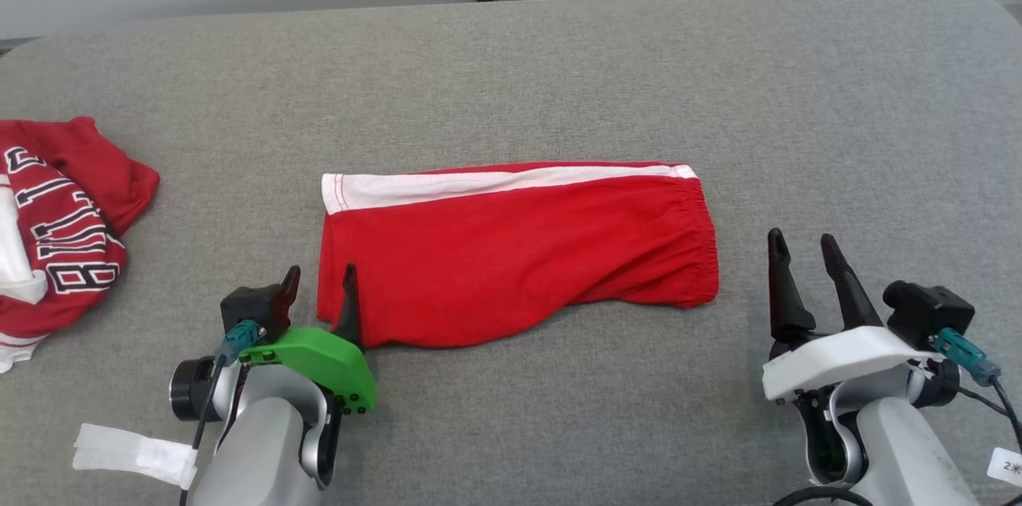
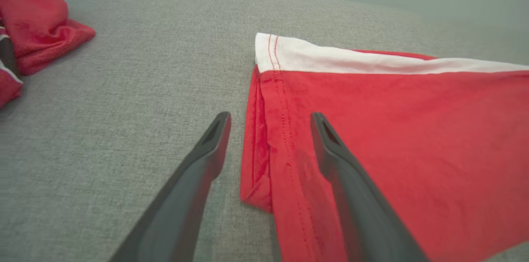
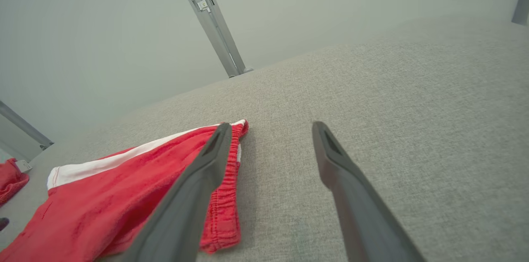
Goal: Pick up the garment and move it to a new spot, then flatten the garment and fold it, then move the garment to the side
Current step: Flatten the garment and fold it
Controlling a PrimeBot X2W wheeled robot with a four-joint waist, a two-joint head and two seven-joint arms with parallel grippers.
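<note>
Claws: left claw (image 1: 319,278) spread, straddling near hem corner of red shorts (image 1: 519,251). Right claw (image 1: 801,243) spread, near waistband, not touching. Red shorts folded flat, mid tabletop (image 1: 559,75). Judged light, limp, grippy knit; pinch all layers at 2 end corners.

Garment (image 1: 511,251) on table (image 1: 559,67); jersey (image 1: 56,227), perhaps, left

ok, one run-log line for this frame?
shorts: folded, flat on table | left gripper: open, straddling its edge | right gripper: open, off cloth | next: move aside
</note>
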